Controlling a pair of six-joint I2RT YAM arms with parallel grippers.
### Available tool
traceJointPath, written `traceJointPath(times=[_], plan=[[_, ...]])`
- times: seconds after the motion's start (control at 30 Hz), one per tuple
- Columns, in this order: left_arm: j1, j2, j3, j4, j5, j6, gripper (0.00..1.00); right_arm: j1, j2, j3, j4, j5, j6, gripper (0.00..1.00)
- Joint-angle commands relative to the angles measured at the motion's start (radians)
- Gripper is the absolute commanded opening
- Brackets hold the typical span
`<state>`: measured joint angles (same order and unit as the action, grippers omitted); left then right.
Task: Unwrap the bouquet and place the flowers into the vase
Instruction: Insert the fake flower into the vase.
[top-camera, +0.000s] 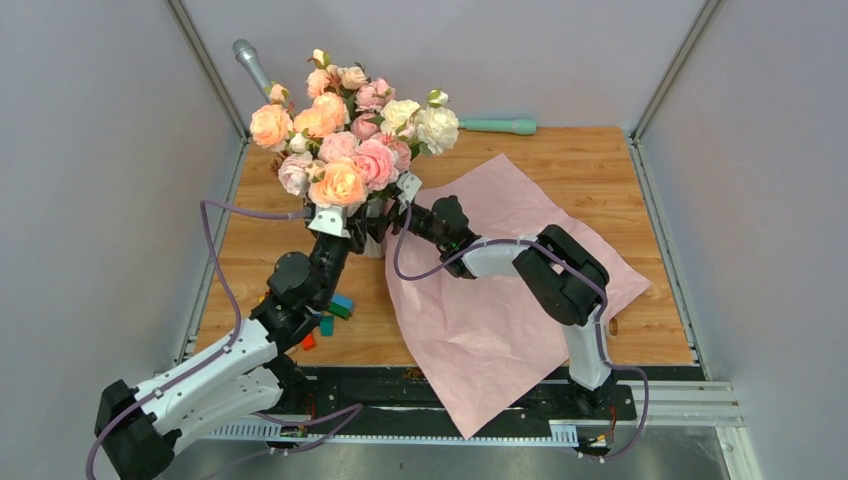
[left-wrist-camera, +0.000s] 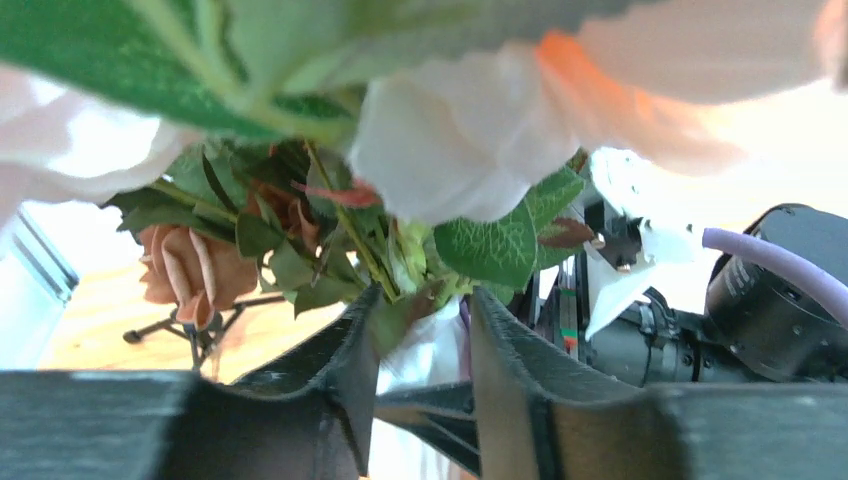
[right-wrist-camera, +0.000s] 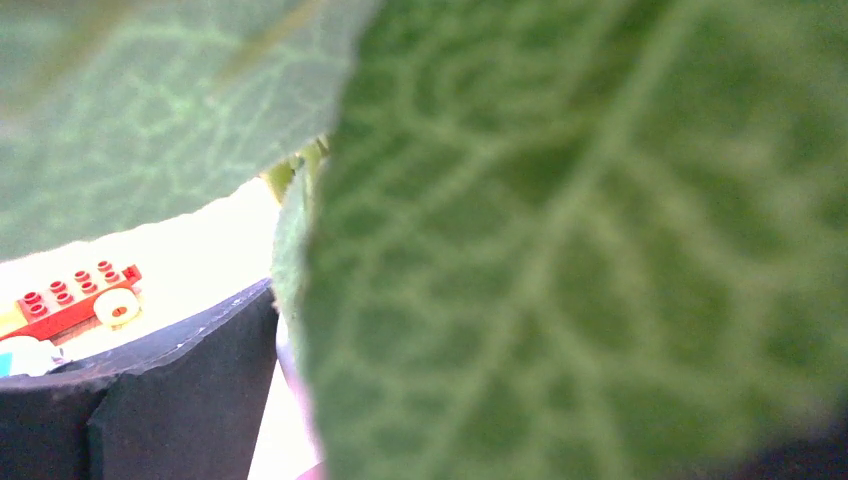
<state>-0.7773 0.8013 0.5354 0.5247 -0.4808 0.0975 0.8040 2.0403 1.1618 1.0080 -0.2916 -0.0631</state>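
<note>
The flowers, white and pale pink roses (top-camera: 425, 125), stand upright in one mass with larger peach blooms (top-camera: 335, 185). Both grippers reach in under the heads: my left gripper (top-camera: 352, 225) from the left, my right gripper (top-camera: 397, 205) from the right. In the left wrist view my left gripper (left-wrist-camera: 425, 295) is open, with green stems (left-wrist-camera: 375, 255) just above its tips and a blurred white body (left-wrist-camera: 425, 365) behind the gap, perhaps the vase. The top view partly hides the vase. The bouquet's pink paper (top-camera: 500, 280) lies spread flat. A leaf (right-wrist-camera: 560, 250) fills the right wrist view; one finger (right-wrist-camera: 200, 370) shows far left.
Coloured toy bricks (top-camera: 335, 310) lie beside my left arm, and a red brick (right-wrist-camera: 70, 300) shows in the right wrist view. A green-handled tool (top-camera: 500, 126) and a grey handle (top-camera: 250, 65) rest at the back. A small black tripod (left-wrist-camera: 190, 325) stands behind the stems.
</note>
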Motion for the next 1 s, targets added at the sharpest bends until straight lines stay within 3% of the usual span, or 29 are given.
traceJointPath(times=[0.0, 0.13, 0.27, 0.4, 0.6, 0.73, 0.97], plan=[[-0.002, -0.068, 0.014, -0.125, -0.008, -0.054, 0.48, 0.017, -0.006, -0.004, -0.118, -0.013, 0.025, 0.42], [-0.002, -0.127, 0.025, -0.190, -0.015, -0.057, 0.63, 0.017, -0.009, 0.002, -0.129, -0.008, 0.024, 0.45], [-0.002, -0.193, 0.022, -0.263, -0.033, -0.087, 0.86, 0.018, -0.013, 0.006, -0.135, -0.005, 0.022, 0.49], [-0.002, -0.275, 0.013, -0.321, -0.059, -0.131, 0.98, 0.018, -0.019, 0.004, -0.142, -0.004, 0.019, 0.54], [-0.002, -0.374, 0.020, -0.441, -0.111, -0.171, 1.00, 0.020, -0.027, 0.008, -0.160, -0.002, 0.014, 0.61], [-0.002, -0.428, 0.017, -0.515, -0.219, -0.209, 1.00, 0.024, -0.030, 0.013, -0.171, -0.001, 0.010, 0.65], [-0.002, -0.529, 0.031, -0.599, -0.292, -0.231, 1.00, 0.033, -0.053, 0.013, -0.200, 0.026, -0.006, 0.85]])
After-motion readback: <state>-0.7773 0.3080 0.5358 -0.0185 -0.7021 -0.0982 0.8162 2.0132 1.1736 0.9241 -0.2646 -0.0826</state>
